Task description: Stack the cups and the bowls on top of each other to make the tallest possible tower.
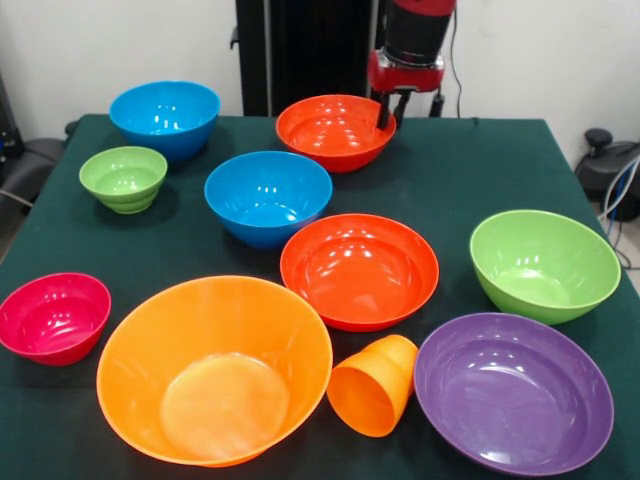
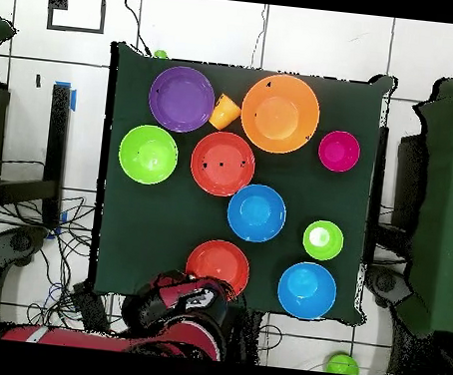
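Reaches straight down at the table's (image 1: 460,170) robot side; gripper (image 1: 391,110) planted on the far red-orange bowl's (image 1: 330,130) rim. Clamped on that rim, fingers straddling it.

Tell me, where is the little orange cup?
In the front view, the orange cup lies tipped on its side near the front edge, between the large orange bowl and the purple bowl.

You have nine bowls upright and unstacked: two blue (image 1: 268,196) (image 1: 165,117), two red-orange (image 1: 359,269) (image 1: 335,130), a large orange (image 1: 214,367), a large purple (image 1: 513,390), two green (image 1: 544,264) (image 1: 124,177) and a small magenta (image 1: 53,316). Your orange cup (image 1: 373,384) lies tipped between the orange and purple bowls.
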